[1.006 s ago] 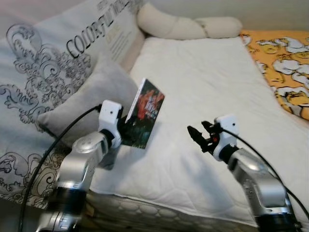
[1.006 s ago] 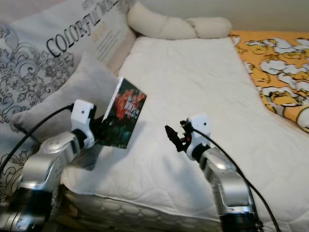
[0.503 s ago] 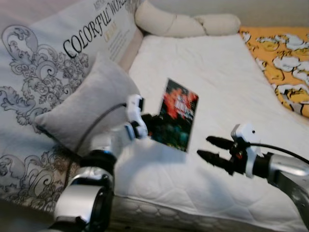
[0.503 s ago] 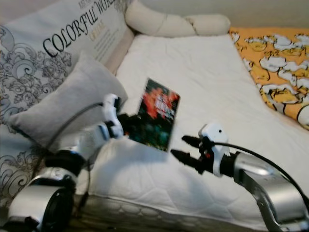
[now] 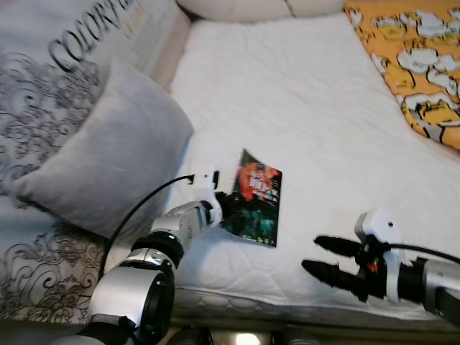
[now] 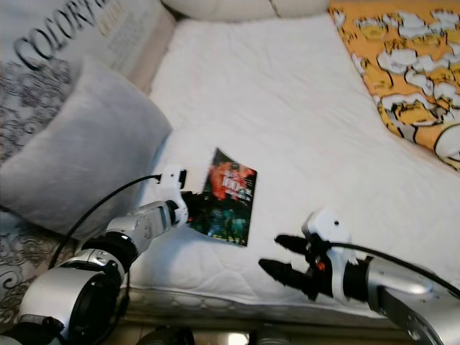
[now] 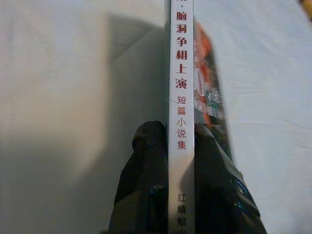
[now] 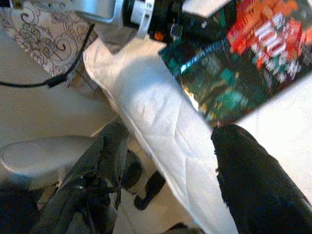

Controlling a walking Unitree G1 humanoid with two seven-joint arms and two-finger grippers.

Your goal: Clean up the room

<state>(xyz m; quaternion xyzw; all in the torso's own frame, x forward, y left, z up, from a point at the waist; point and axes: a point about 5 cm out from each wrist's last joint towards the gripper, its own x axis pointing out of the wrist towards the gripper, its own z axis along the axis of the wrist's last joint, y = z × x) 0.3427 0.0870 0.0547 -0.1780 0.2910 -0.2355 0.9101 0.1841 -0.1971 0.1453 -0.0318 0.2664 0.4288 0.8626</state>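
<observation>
A book (image 5: 256,197) with a dark green and red cover lies low over the white mattress (image 5: 309,108), near its front edge. My left gripper (image 5: 224,203) is shut on the book's spine side; in the left wrist view both black fingers (image 7: 146,180) clamp the white spine (image 7: 181,97) with red Chinese characters. My right gripper (image 5: 321,256) hovers open near the mattress's front edge, to the right of the book. In the right wrist view its two fingers (image 8: 248,180) stand wide apart with the book's cover (image 8: 243,63) beyond them.
A grey pillow (image 5: 100,151) lies left of the book, against a patterned cushion with lettering (image 5: 65,50). An orange cartoon-print blanket (image 5: 413,65) covers the bed's right side. A cream bolster (image 5: 230,7) sits at the far end. The floor below the front edge is dark.
My left gripper has carried the book down toward the mattress near its front edge. The right gripper has moved at about the same height and stays open. The camera has tilted downward.
</observation>
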